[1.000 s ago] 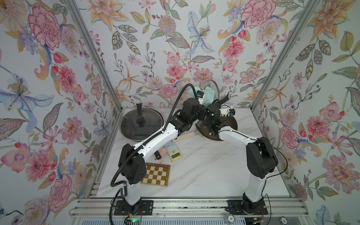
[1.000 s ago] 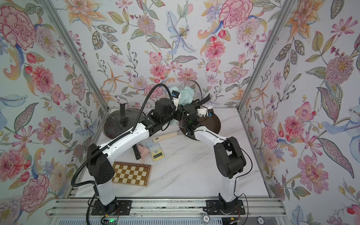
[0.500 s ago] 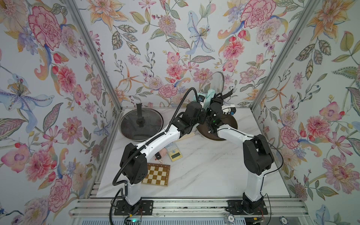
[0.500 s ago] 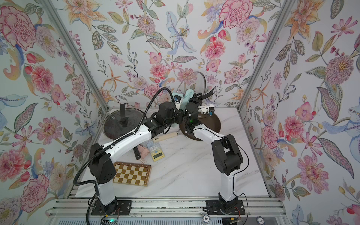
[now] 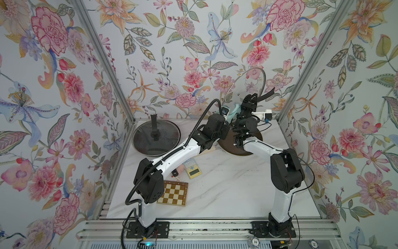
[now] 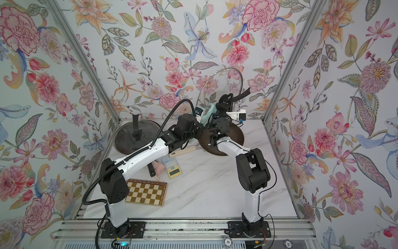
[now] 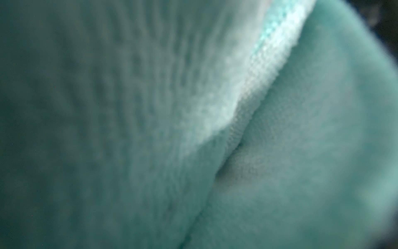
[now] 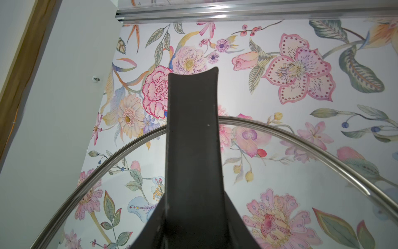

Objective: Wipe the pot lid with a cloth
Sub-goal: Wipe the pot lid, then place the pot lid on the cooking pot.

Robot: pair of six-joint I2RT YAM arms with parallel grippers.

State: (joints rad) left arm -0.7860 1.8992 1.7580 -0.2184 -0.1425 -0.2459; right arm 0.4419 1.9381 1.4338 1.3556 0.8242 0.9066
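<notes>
Top view: L end effector (image 5: 231,112) pinches cloth (image 5: 235,108) by lid (image 5: 247,80); R end effector (image 5: 252,98) grips handle (image 5: 267,93).

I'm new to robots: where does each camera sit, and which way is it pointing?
Top views: side by side, high over the bases, looking down on the table; left arm and right arm show whole.
Left wrist: on the left arm, lens filled by the cloth; no robot part shows.
Right wrist: on the right arm, facing along the black handle of the pot lid toward the wallpaper; dark fingers show at the bottom, on both sides of the handle.
Shared: top and right wrist views show the raised pot lid.
</notes>
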